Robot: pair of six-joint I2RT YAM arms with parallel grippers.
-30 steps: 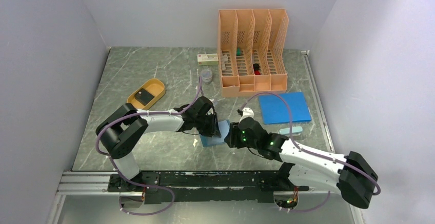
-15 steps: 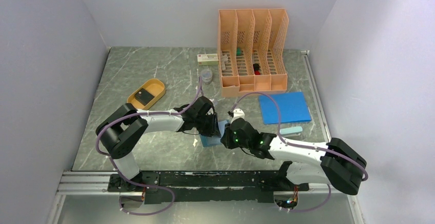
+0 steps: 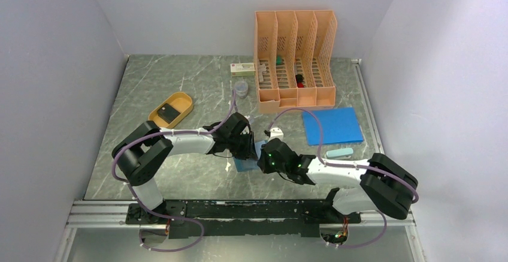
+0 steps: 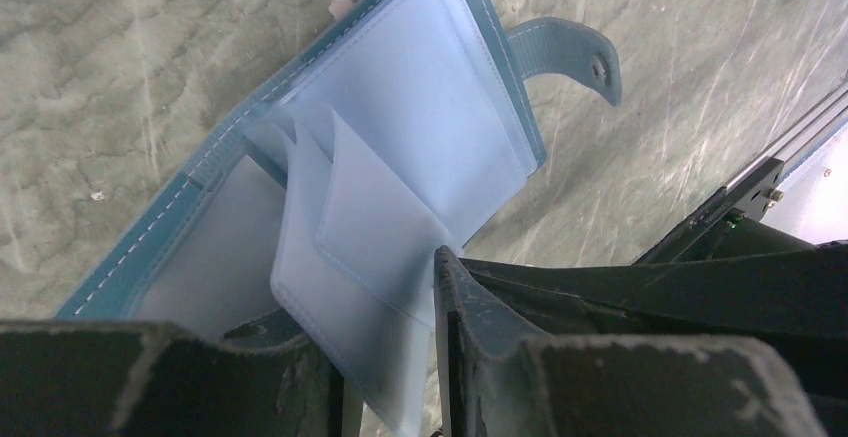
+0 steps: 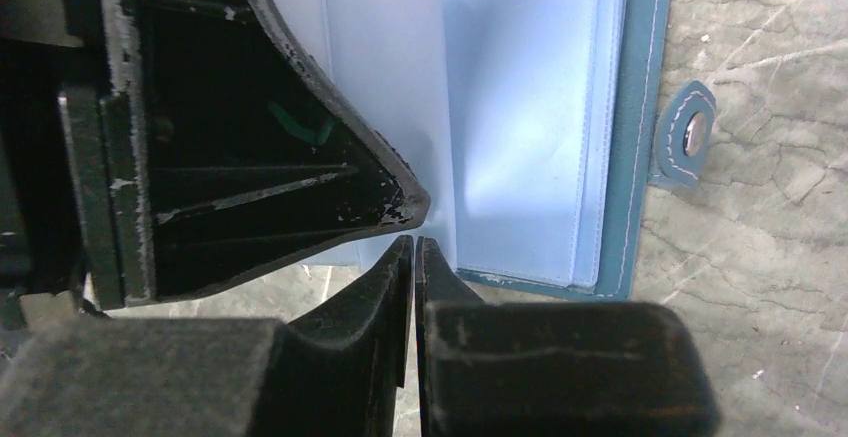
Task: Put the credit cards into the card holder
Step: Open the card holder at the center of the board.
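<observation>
Card holder (image 5: 540, 127): teal, lying open mid-table (image 3: 180, 82), clear pockets (image 4: 370, 227) fanned. Right gripper (image 5: 412, 247): just moved in, fingers closed to a slit at a pocket edge. Left gripper (image 4: 385, 357): straddles pockets, grip unclear. Credit card (image 3: 170, 112): in orange tray (image 3: 189, 102), well apart; loading seemingly unstarted.

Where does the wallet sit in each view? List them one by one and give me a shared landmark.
Top external: wallet just below centre, partly hidden.
Left wrist: open, filling the upper middle.
Right wrist: open, at upper right.
Landmark: the grey marble table lies under it in all three; the snap tab shows in both wrist views.
</observation>
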